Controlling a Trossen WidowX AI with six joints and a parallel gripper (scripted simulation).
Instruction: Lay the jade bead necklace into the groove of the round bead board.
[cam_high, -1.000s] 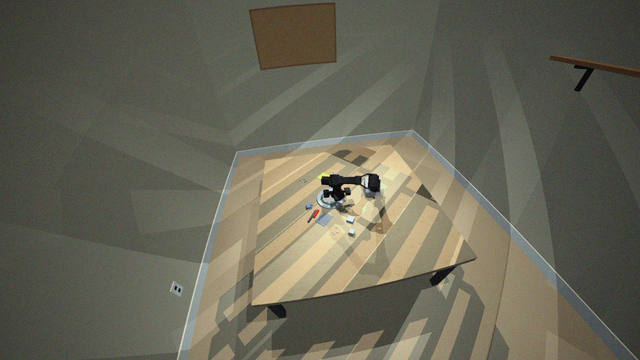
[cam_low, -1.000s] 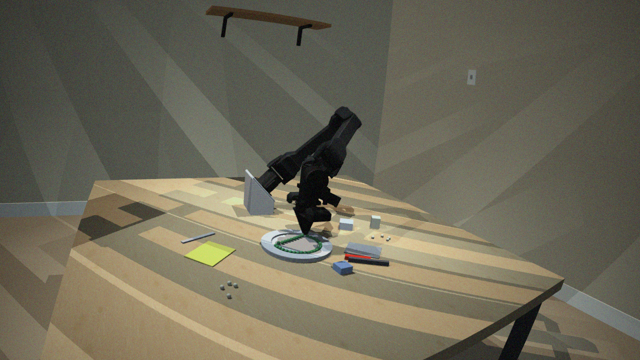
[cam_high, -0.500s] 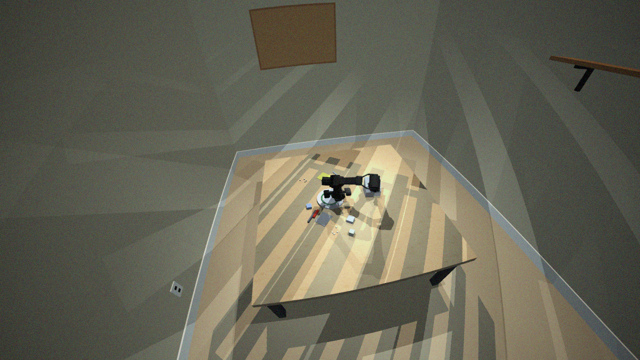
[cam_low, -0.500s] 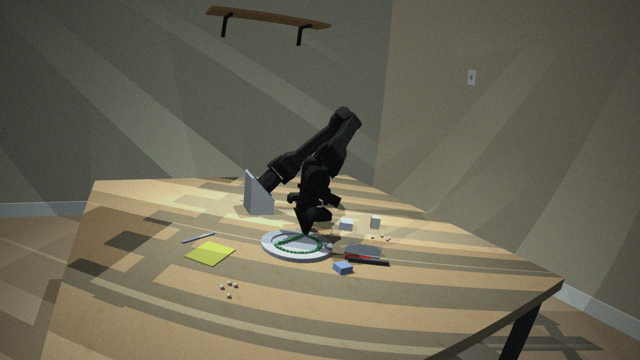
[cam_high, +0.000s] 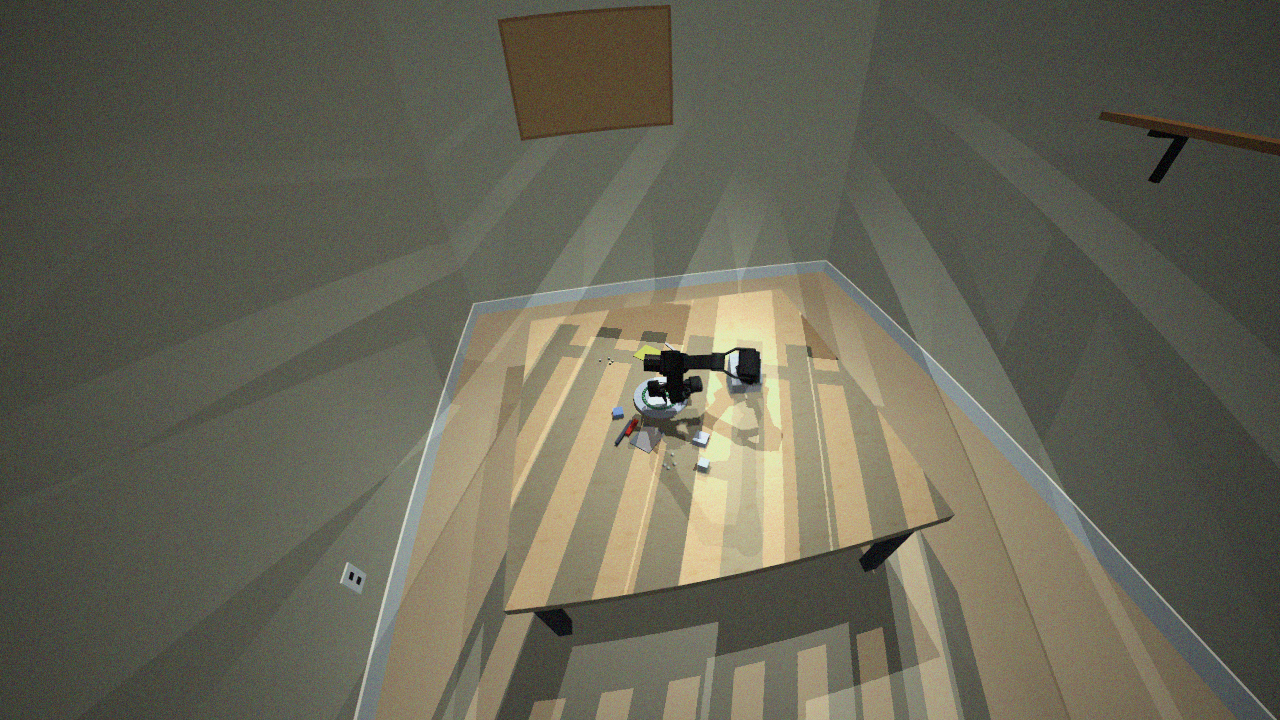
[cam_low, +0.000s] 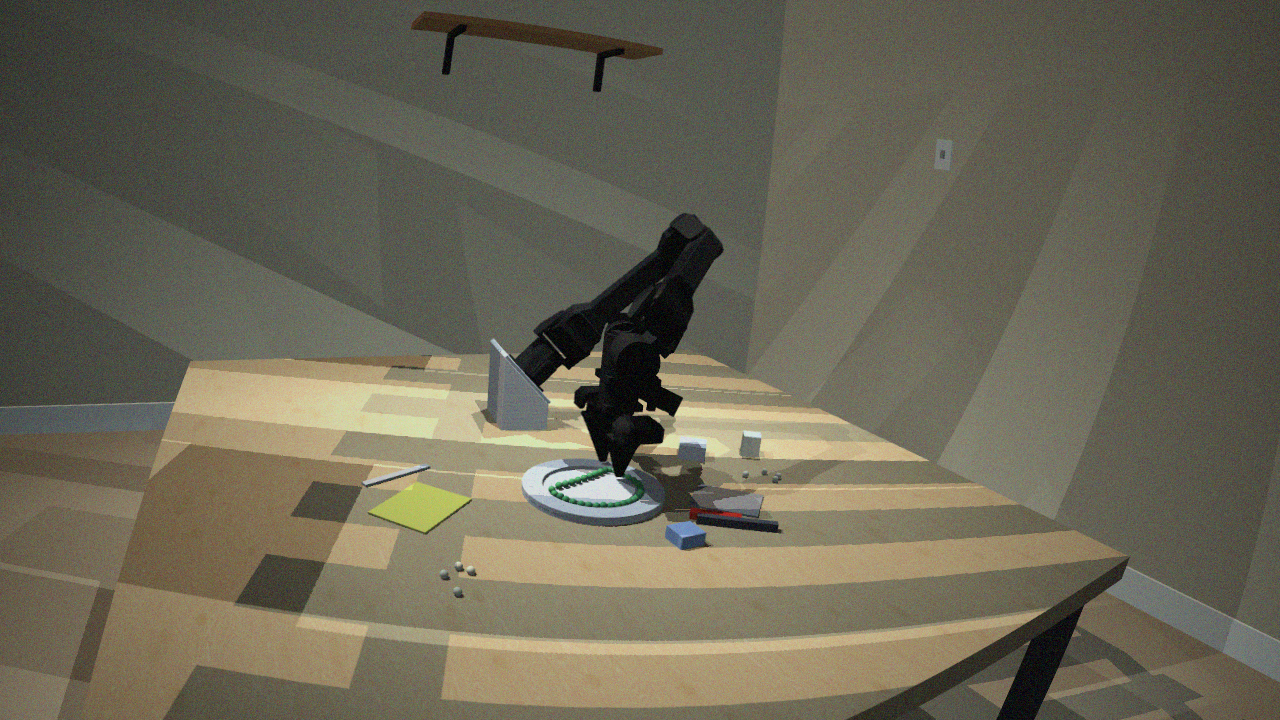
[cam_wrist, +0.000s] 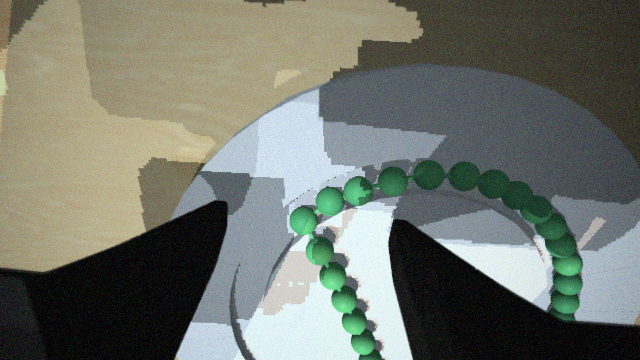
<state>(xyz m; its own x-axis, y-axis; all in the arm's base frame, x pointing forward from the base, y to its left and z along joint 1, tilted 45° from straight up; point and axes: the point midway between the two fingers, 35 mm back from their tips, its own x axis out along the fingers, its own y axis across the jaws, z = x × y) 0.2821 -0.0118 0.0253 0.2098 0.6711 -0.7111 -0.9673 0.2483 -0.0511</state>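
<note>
The jade bead necklace (cam_wrist: 392, 181) (cam_low: 597, 504) is a string of green beads. It lies on the round grey bead board (cam_wrist: 450, 115) (cam_low: 535, 488) (cam_high: 653, 405), curving along its groove; one end bends inward over the board's middle. My gripper (cam_wrist: 310, 222) (cam_low: 617, 467) (cam_high: 666, 392) is open and points down at the board. Its two black fingertips stand on either side of the necklace's bend, close to it, without pinching it. In the wrist view part of the necklace runs down in sight between the fingers.
A yellow sheet (cam_low: 418, 505) and a grey bar (cam_low: 395, 475) lie left of the board. A blue block (cam_low: 684, 535), a red and black pen (cam_low: 733, 519), a grey sheet (cam_low: 726, 499) and two grey cubes (cam_low: 691, 449) (cam_low: 750, 443) lie to its right. Loose beads (cam_low: 456, 573) lie in front.
</note>
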